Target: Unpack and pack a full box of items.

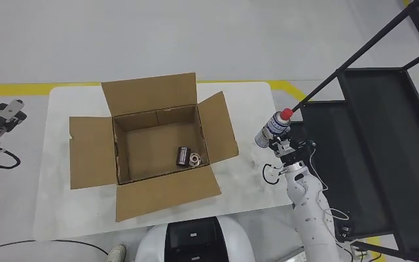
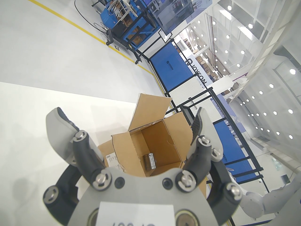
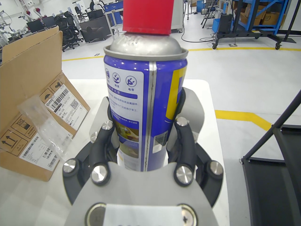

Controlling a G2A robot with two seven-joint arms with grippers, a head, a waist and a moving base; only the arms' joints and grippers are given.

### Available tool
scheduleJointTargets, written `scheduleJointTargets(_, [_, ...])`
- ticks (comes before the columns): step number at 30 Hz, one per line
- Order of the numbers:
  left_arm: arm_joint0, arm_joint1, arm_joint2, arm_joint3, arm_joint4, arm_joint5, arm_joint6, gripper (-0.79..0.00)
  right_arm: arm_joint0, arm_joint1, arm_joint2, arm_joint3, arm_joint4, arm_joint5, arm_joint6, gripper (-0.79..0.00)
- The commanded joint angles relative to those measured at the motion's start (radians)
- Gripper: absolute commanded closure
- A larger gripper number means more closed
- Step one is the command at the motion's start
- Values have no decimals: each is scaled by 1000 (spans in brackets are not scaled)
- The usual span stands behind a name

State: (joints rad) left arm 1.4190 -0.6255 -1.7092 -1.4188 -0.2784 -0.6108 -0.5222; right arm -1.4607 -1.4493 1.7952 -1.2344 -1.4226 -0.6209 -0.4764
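Observation:
An open cardboard box stands in the middle of the white table, all its flaps folded out. One small metal cylinder lies on the box floor near the right wall; the left wrist view shows that cylinder too. My right gripper is shut on a blue spray can with a red cap, held upright. From above, the can hangs over the table's right edge, beside the box's right flap. My left gripper is open and holds nothing, off the table's left side.
A black metal rack stands close to the table's right side, its slanted bar passing just past the can. A clear plastic bag lies against the box's labelled flap. Yellow floor tape runs behind the table.

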Motion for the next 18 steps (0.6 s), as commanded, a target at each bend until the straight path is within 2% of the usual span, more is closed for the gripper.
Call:
scheduleJointTargets(1, [0,0,0,0,0,0,0,-785,0,0,0,0,0,0,0,0])
scheduleJointTargets(11, [0,0,0,0,0,0,0,-785,0,0,0,0,0,0,0,0])
scheduleJointTargets(14, [0,0,0,0,0,0,0,-785,-8,-1,-14,17,47,-6,25,0])
scheduleJointTargets(18, [0,0,0,0,0,0,0,-785,-9,4,-28,62,38,0,-6,0])
